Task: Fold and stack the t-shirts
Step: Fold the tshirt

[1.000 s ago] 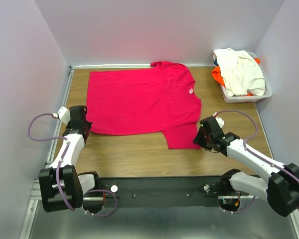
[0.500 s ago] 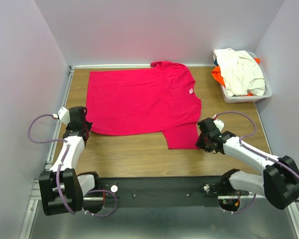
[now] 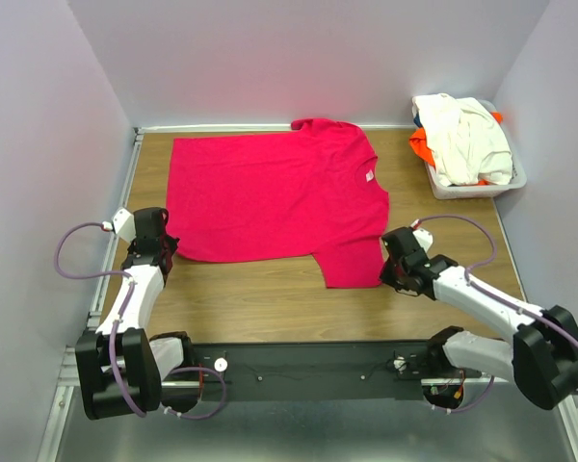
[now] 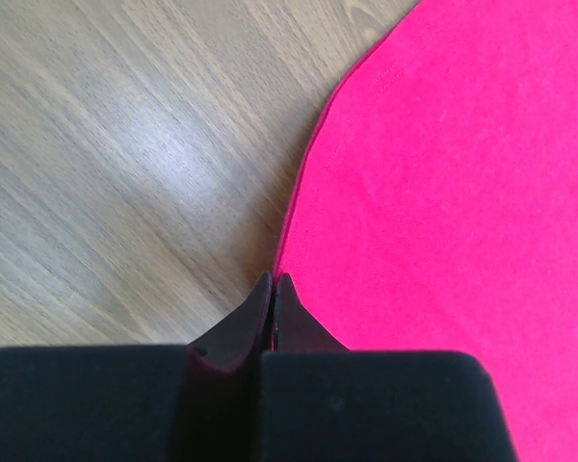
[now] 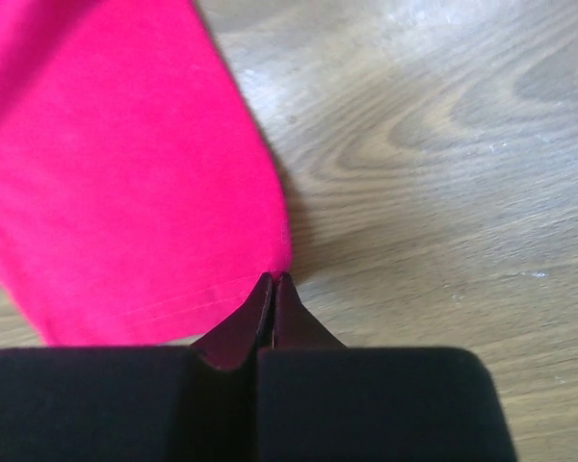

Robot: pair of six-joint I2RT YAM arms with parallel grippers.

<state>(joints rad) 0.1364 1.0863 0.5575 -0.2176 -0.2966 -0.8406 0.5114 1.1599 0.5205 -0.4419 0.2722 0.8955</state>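
Checking in from the remote station: the pink t-shirt (image 3: pixel 270 192) is lying spread out flat on the wooden worktop (image 3: pixel 270 300), collar toward the right and sleeves pointing at the back wall and at me. My left hand (image 3: pixel 162 248) is down at the shirt's near left corner. On the left wrist cam the hand (image 4: pixel 273 279) has its fingers pressed together, with the tips right on the edge of the cloth. My right hand (image 3: pixel 389 276) is at the outer corner of the near sleeve, same deal on its cam (image 5: pixel 273 279): fingers squeezed together, tips touching the sleeve corner. Honestly I can't tell whether either one has any fabric nipped. The cream t-shirt (image 3: pixel 467 140) and the orange t-shirt (image 3: pixel 421 146) are heaped in the white basket (image 3: pixel 474 191) in the far right corner.
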